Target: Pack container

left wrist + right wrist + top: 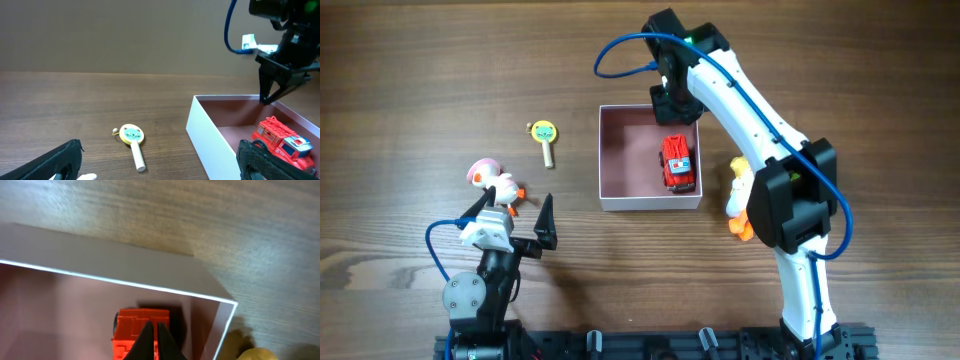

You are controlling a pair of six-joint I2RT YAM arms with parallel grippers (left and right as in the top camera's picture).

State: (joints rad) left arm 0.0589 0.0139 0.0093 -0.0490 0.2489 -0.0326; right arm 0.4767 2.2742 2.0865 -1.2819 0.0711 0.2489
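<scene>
The container [630, 150], a shallow white-walled box with a pink floor, sits at the table's middle. A red toy truck [678, 163] lies inside it by the right wall. My right gripper [672, 108] hangs above the container's far side, shut and empty. In the right wrist view its closed tips [154, 330] are over the truck [131, 325]. My left gripper [515, 215] stands wide open at the near left, just below a pink and white bird toy [492, 182]. Its wrist view shows the container wall [210, 145] and truck [282, 140] ahead to the right.
A yellow-green round rattle on a stick [546, 138] lies left of the container, ahead of the left gripper [132, 137]. A white, yellow and orange duck toy [738, 195] lies right of the container, partly under the right arm.
</scene>
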